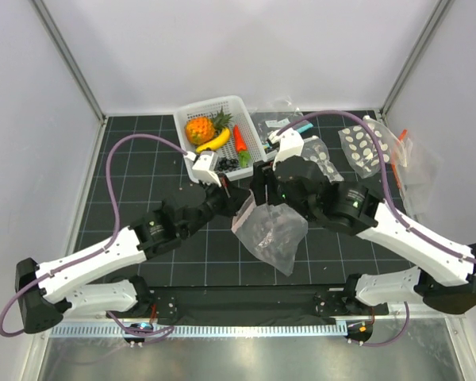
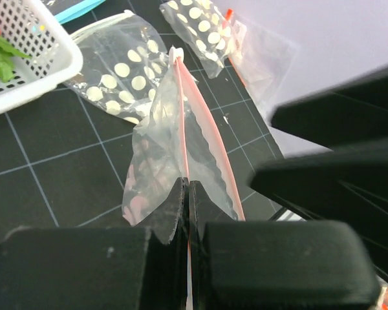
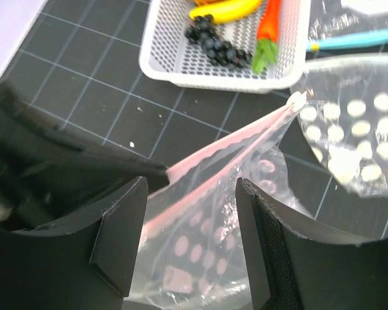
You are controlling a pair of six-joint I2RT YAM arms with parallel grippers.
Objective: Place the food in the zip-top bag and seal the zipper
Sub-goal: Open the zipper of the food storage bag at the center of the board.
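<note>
Pink-zippered bag [image 2: 156, 148], one, clamped between left fingers [image 2: 161, 258]; right fingers [image 3: 119, 239] apart short of it; four toy foods [image 1: 214, 140] in one basket [image 1: 214, 101].

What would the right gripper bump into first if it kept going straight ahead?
The zip-top bag. It sits just beyond the open fingers of the right gripper, with the pink zipper just ahead. The white basket lies farther on, though depth is hard to judge.
</note>
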